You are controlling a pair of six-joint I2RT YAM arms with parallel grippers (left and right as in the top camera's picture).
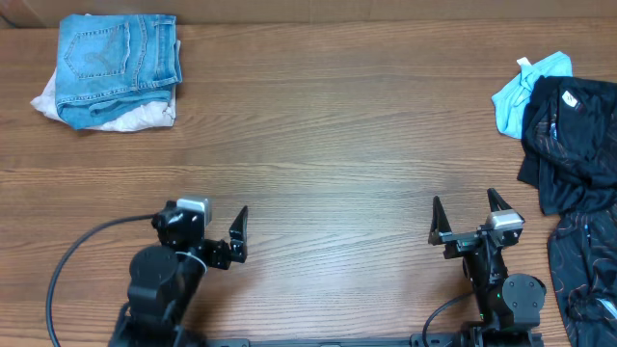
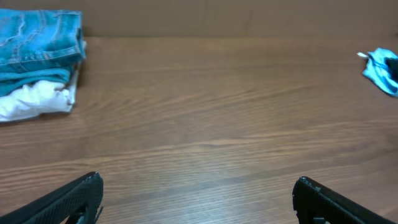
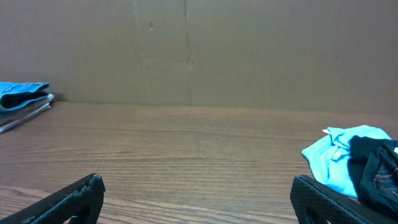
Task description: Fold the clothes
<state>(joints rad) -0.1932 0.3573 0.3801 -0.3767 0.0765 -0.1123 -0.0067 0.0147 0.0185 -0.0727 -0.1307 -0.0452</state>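
Note:
The light-blue denim jeans (image 1: 118, 60) lie folded at the table's far left corner, on top of a pale cream garment (image 1: 135, 118). They also show in the left wrist view (image 2: 37, 43) and, far off at the left edge, in the right wrist view (image 3: 22, 94). My left gripper (image 1: 207, 224) is open and empty near the front edge, left of centre, far from the jeans; its view shows bare wood between the fingers (image 2: 198, 186). My right gripper (image 1: 465, 207) is open and empty at the front right, also over bare wood (image 3: 198, 186).
Black garments (image 1: 578, 135) lie heaped at the right edge with a small bright-blue cloth (image 1: 525, 92) at their far left side; the cloth also shows in the right wrist view (image 3: 336, 155). A brown cardboard wall (image 3: 186, 50) stands behind the table.

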